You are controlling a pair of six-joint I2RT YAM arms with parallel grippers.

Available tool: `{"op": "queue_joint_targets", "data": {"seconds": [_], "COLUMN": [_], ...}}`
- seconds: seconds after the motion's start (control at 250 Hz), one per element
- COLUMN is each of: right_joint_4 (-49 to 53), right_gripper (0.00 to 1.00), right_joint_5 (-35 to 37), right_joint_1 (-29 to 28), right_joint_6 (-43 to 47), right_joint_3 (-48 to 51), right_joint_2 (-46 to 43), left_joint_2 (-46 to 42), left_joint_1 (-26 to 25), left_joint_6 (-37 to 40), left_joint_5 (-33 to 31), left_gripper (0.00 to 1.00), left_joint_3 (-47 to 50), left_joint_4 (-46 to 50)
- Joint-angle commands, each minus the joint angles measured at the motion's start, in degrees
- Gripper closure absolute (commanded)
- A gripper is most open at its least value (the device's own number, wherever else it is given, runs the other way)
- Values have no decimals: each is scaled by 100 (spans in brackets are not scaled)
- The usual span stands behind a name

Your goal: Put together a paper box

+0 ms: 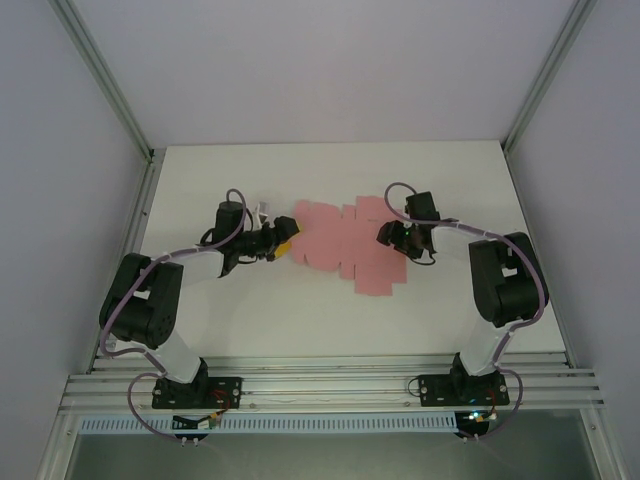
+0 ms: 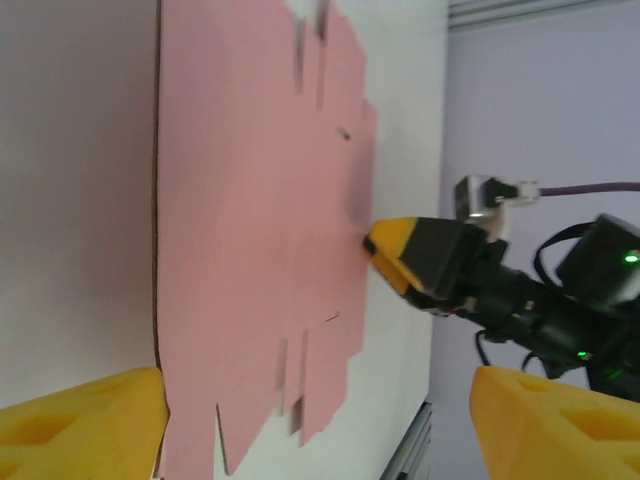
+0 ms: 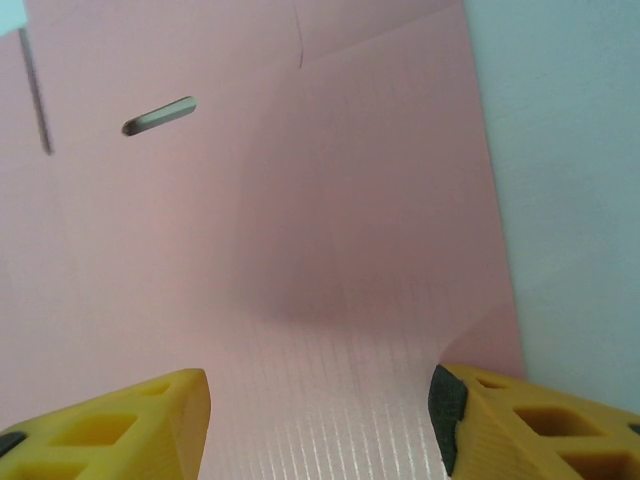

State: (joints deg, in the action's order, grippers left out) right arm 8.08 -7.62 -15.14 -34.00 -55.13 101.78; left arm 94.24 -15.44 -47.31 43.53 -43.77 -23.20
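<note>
Pink sheet flat on table, one gripper at each end.

I see the paper box [image 1: 345, 245] as an unfolded die-cut sheet lying flat mid-table [image 1: 250, 310], with its flaps and slots showing. The left gripper [image 1: 286, 240] sits at the sheet's left edge, its yellow fingers [image 2: 90, 420] spread wide and pinching nothing. The right gripper [image 1: 388, 236] is low over the sheet's right part. Its fingers [image 3: 120, 420] are likewise apart and hold nothing, and one tip is at the card's edge.

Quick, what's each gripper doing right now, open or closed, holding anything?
Left gripper: open, at the edge of the flat pink card sheet, gripping nothing.
Right gripper: open, over the sheet, holding nothing.
</note>
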Motion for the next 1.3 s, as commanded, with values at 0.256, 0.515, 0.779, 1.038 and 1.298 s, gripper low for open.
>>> {"op": "queue_joint_targets", "data": {"seconds": [0.256,0.515,0.779,1.038,1.298], "right_joint_4": [149,55,104,144,-52], "right_gripper": [40,40,39,31,12], "right_joint_5": [-1136,-1145,-1016,-1260,-1892], "right_joint_1": [-223,-218,-207,46,954], "right_joint_6": [-48,42,93,384,684], "right_joint_3": [522,635,610,618,1145], "right_joint_2": [612,496,414,-384,-2221], "left_joint_2": [691,1107,898,662,-595], "left_joint_1": [-304,-689,-715,-721,-706], "left_joint_6": [364,2090,2246,2341,2337], "left_joint_5": [628,-443,-864,-787,-479], "left_gripper": [38,51,65,100,100], "left_joint_3": [-601,-1556,-1561,-1367,-485], "left_joint_4": [-310,2239,2320,1934,402]}}
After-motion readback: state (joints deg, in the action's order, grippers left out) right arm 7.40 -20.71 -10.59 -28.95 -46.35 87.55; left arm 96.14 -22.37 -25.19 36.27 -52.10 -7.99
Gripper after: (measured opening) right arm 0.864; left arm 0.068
